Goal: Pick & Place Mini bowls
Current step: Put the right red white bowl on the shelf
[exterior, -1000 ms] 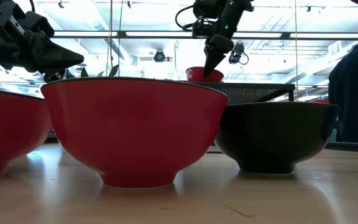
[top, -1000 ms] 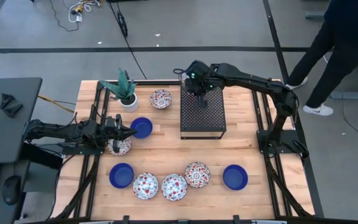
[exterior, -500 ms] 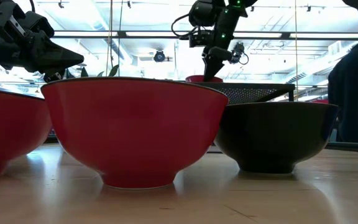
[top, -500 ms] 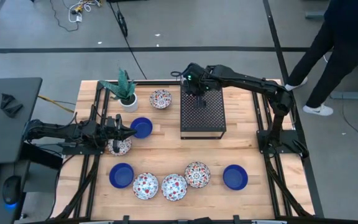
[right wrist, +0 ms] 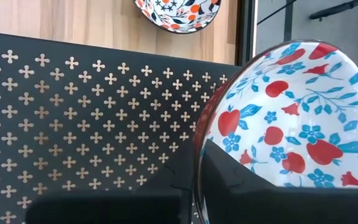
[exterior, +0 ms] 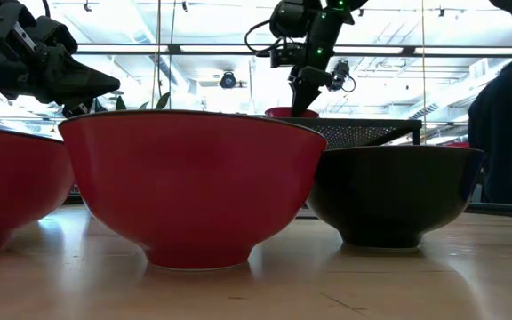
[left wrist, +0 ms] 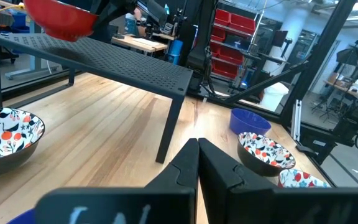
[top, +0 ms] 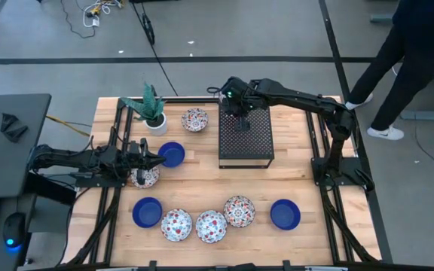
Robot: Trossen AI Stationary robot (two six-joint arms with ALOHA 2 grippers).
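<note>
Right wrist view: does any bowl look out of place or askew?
One floral bowl is at a corner of the black perforated stand, unlike the other bowls on the table. The right gripper has its fingers astride the rim. Whether it overhangs is unclear.

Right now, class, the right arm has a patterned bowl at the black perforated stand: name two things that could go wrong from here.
1. The right gripper pinches only the rim of the floral bowl; it could tip or slip.
2. The bowl sits near the far edge of the perforated stand; released there, it might slide off.
</note>
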